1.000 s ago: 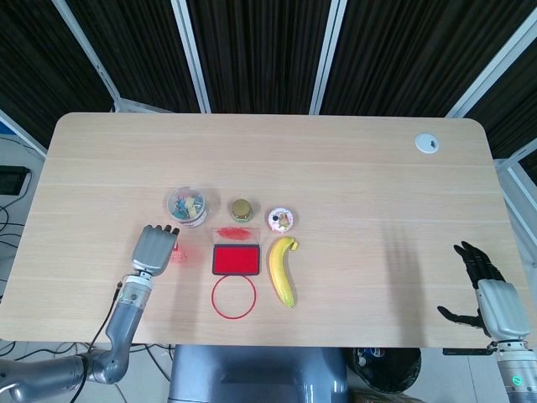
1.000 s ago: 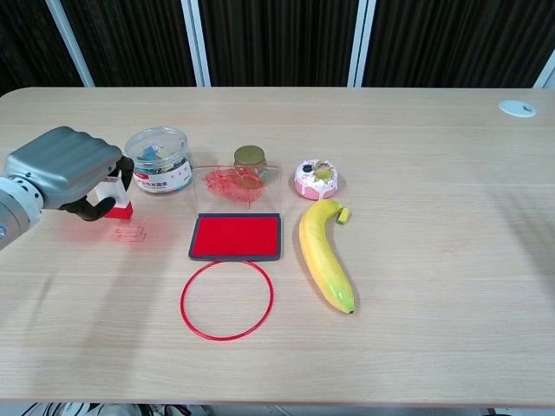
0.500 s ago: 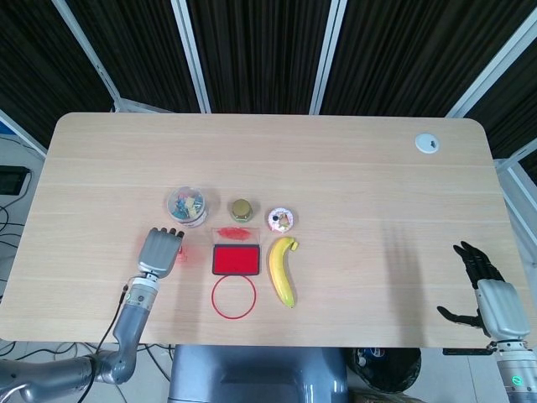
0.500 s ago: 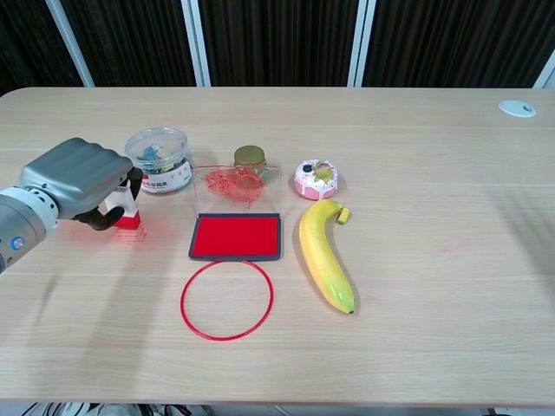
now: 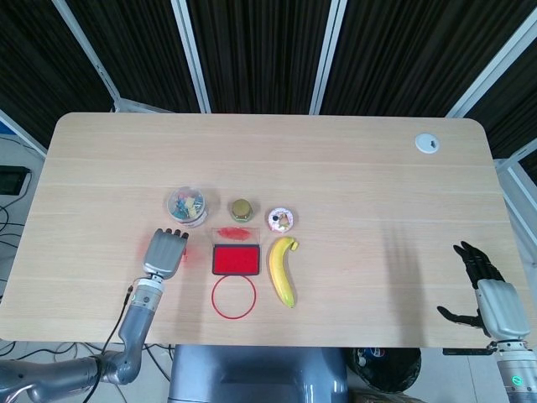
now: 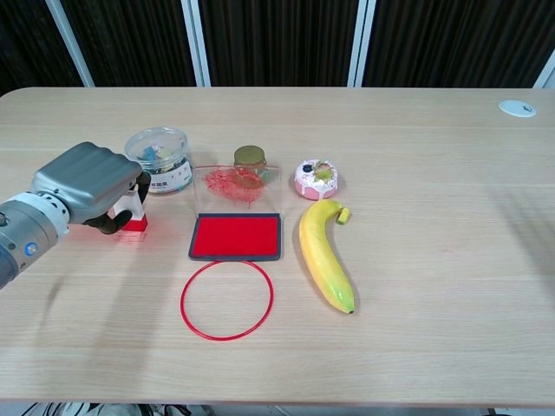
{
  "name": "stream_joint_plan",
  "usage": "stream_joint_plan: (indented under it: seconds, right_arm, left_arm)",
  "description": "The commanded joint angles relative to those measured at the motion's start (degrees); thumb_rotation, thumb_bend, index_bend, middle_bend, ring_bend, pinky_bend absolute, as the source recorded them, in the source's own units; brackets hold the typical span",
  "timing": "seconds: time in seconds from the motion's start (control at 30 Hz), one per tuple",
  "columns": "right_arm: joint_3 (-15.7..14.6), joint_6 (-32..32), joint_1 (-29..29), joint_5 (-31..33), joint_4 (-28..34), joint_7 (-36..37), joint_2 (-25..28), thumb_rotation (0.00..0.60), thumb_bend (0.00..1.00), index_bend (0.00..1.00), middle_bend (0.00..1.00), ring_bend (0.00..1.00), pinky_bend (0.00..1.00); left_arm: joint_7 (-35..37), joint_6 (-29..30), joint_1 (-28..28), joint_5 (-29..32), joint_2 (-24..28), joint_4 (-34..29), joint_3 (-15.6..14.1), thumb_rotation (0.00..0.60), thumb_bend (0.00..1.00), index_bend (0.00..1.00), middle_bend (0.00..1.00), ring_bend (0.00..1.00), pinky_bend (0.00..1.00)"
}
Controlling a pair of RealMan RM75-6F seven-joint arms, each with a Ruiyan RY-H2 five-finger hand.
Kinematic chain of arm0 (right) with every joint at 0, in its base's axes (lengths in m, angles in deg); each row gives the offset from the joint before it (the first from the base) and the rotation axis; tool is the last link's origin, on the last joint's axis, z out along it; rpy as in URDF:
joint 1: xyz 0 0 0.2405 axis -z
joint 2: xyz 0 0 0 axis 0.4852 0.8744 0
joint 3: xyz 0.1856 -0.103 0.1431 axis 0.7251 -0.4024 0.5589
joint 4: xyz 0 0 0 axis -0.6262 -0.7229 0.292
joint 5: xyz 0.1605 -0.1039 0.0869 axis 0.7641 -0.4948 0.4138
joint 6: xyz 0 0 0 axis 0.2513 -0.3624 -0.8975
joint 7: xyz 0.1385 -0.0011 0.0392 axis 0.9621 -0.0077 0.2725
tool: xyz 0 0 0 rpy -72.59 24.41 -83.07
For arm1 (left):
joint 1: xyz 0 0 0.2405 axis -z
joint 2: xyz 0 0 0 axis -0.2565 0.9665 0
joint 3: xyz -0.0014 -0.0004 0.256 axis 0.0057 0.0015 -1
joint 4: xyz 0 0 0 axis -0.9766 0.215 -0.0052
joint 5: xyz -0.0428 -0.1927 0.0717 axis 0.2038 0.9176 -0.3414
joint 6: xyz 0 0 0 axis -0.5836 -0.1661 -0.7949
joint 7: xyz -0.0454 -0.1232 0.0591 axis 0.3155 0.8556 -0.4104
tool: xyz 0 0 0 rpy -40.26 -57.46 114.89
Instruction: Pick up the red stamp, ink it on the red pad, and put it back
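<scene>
My left hand (image 6: 87, 184) grips the red stamp (image 6: 134, 217), a small block with a red base and a white top, just above the table left of the red pad. In the head view the left hand (image 5: 167, 252) hides most of the stamp. The red ink pad (image 6: 236, 237) lies in its dark tray, its clear lid (image 6: 232, 185) smeared with red standing up behind it. My right hand (image 5: 485, 290) hangs off the table's right front corner, fingers spread, holding nothing.
A red ring (image 6: 226, 299) lies in front of the pad. A banana (image 6: 325, 259) lies to the pad's right. Behind stand a clear jar of clips (image 6: 159, 159), a small gold-lidded jar (image 6: 250, 159) and a pink doughnut toy (image 6: 316, 178).
My left hand has carried the stamp slightly to the right, still well left of the pad. The right hand has stayed still.
</scene>
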Motion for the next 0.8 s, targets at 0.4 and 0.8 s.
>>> stream_joint_plan:
  seconds: [0.4,0.8]
  right_arm:
    - [0.03,-0.03,0.02,0.14,0.09,-0.13,-0.01,0.600,0.16,0.00,0.00,0.00,0.18]
    - [0.08,-0.07,0.03,0.31,0.15,-0.35,0.02,0.600,0.16,0.00,0.00,0.00,0.18]
  left_arm:
    - [-1.38,-0.45,-0.35,0.20,0.08,-0.04,-0.18,0.600,0.42,0.51,0.52,0.45,0.59]
    - [-2.11,-0.72,-0.61,0.57,0.06,-0.31,-0.06,0.600,0.40,0.44,0.44,0.38,0.55]
